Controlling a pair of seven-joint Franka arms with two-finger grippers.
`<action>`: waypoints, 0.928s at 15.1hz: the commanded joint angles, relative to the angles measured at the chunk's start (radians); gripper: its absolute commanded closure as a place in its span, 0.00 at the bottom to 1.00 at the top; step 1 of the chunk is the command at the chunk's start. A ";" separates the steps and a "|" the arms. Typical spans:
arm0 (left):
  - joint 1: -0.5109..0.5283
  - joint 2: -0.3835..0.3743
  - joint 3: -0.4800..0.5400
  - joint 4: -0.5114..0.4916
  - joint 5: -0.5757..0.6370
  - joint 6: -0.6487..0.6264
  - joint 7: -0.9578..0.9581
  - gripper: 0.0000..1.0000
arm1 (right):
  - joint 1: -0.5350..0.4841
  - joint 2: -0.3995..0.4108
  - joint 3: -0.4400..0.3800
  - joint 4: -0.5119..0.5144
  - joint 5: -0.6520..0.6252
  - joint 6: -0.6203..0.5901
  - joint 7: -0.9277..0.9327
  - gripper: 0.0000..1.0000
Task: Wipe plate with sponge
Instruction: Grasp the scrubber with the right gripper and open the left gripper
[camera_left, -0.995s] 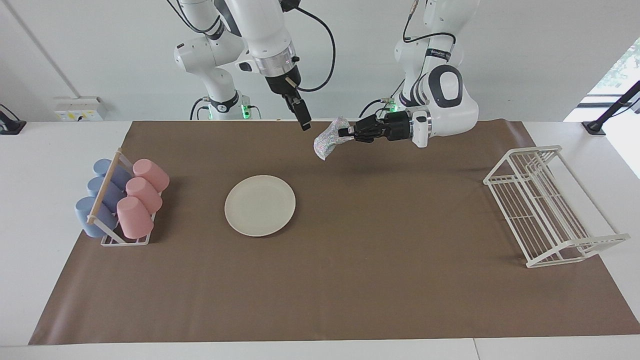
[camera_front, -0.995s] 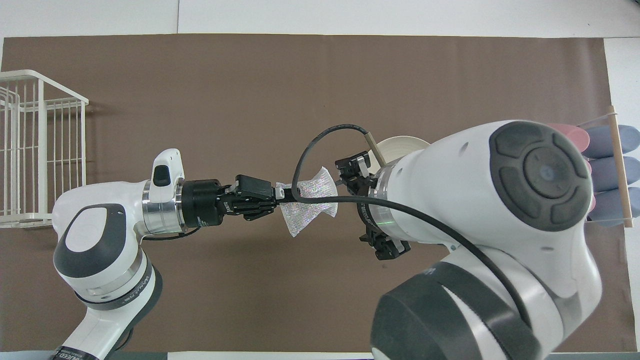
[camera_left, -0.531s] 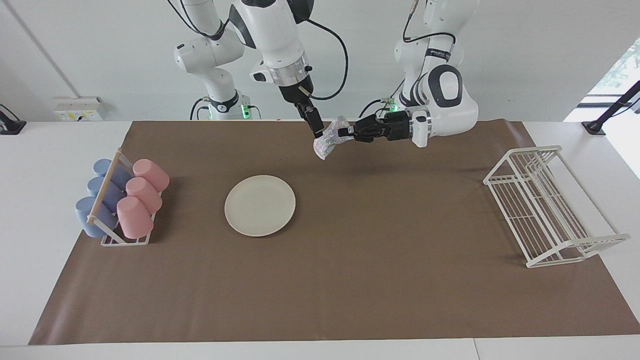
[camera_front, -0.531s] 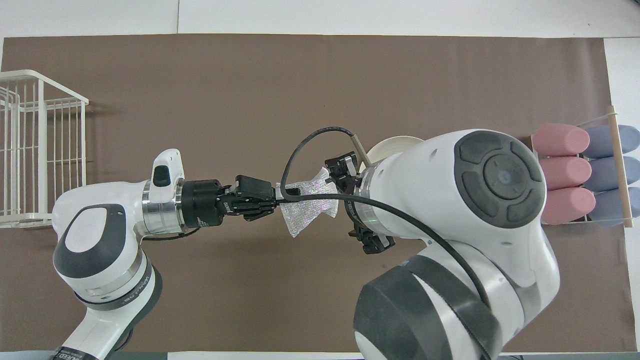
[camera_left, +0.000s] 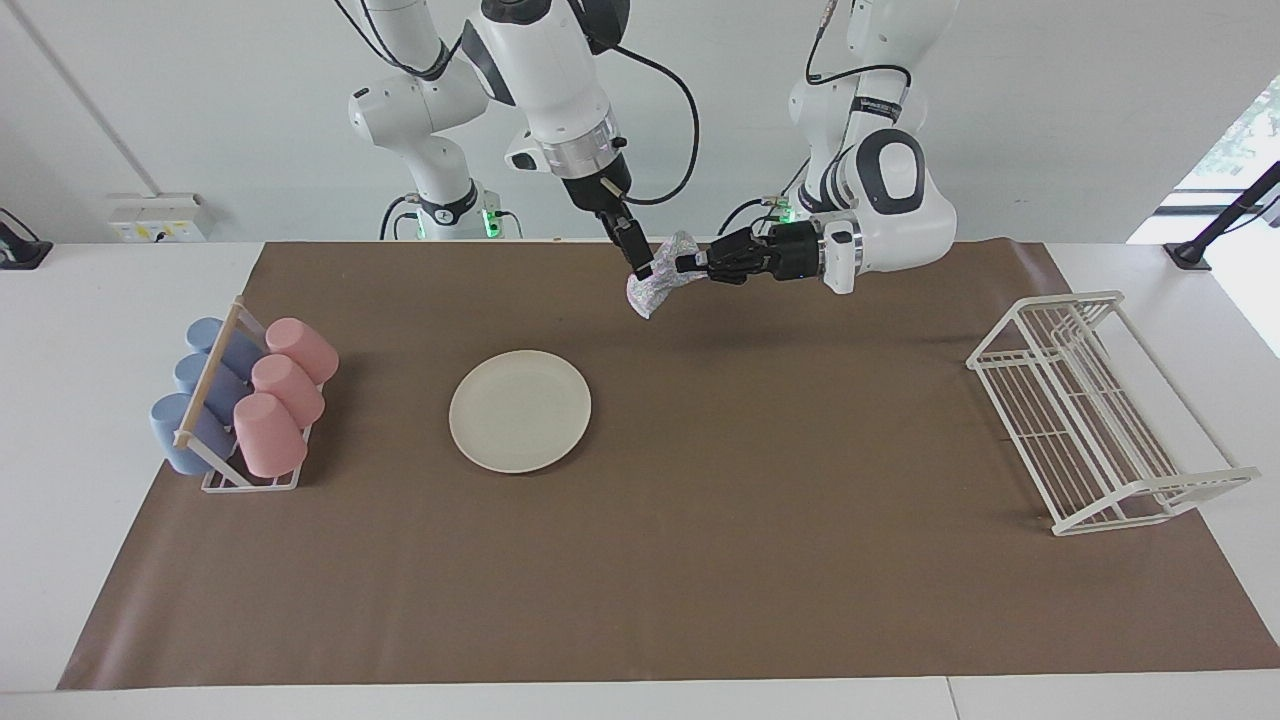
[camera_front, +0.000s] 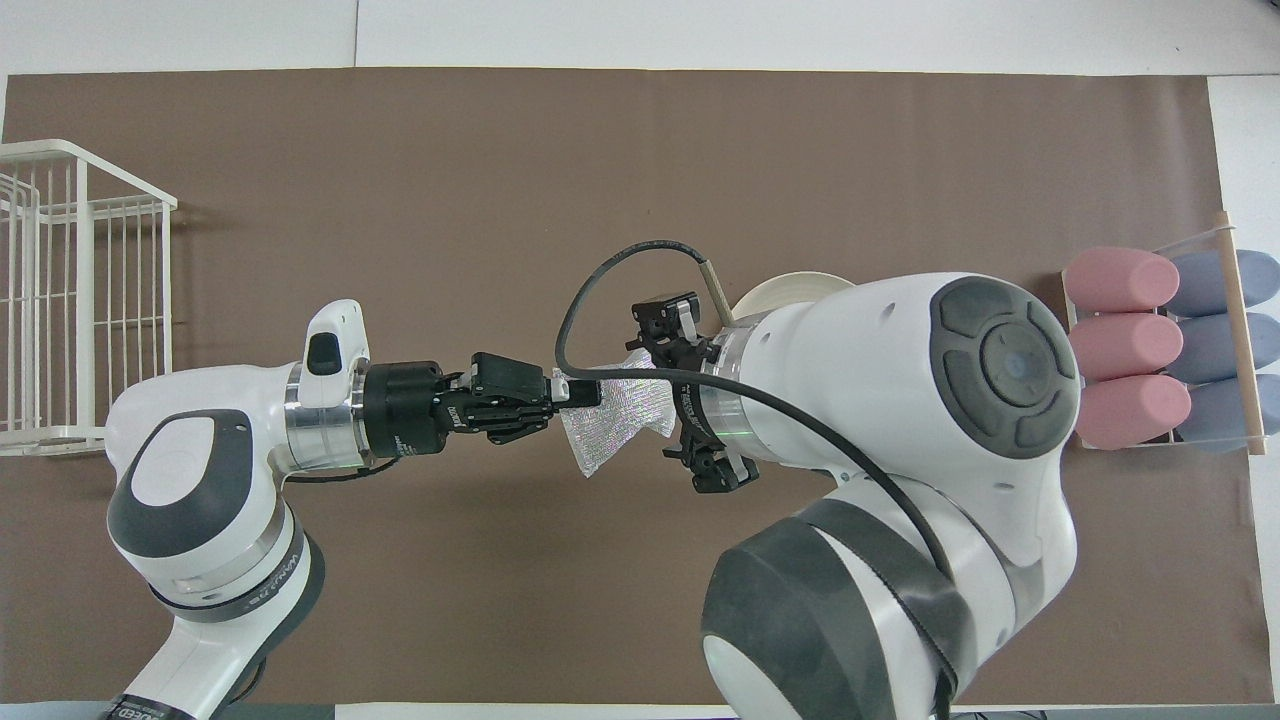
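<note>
The silvery, glittery sponge (camera_left: 650, 288) (camera_front: 612, 425) hangs in the air over the brown mat, close to the robots' edge. My left gripper (camera_left: 686, 265) (camera_front: 566, 393) reaches in level and is shut on one end of it. My right gripper (camera_left: 643, 266) comes down from above with its jaws open at the sponge's free end; one finger (camera_left: 632, 243) shows against the sponge. The cream-white plate (camera_left: 520, 410) lies flat on the mat, farther from the robots and toward the right arm's end. In the overhead view the right arm covers most of the plate (camera_front: 790, 290).
A rack of pink and blue cups (camera_left: 245, 405) (camera_front: 1160, 345) sits at the right arm's end of the mat. A white wire dish rack (camera_left: 1085, 410) (camera_front: 70, 300) stands at the left arm's end. The brown mat (camera_left: 750, 520) spreads under everything.
My right gripper has swung toward the left arm's end and come down to the sponge's free end. The left gripper and the sponge have stayed put.
</note>
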 joint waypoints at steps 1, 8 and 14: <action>-0.015 -0.038 0.013 -0.039 -0.023 -0.011 0.014 1.00 | 0.002 -0.018 0.002 -0.030 0.023 0.025 0.003 0.00; -0.015 -0.041 0.015 -0.048 -0.021 -0.011 0.014 1.00 | 0.034 -0.012 0.002 -0.042 0.023 0.037 0.004 0.00; -0.014 -0.043 0.015 -0.048 -0.021 -0.013 0.014 1.00 | 0.031 -0.010 0.002 -0.041 0.022 0.047 0.009 0.53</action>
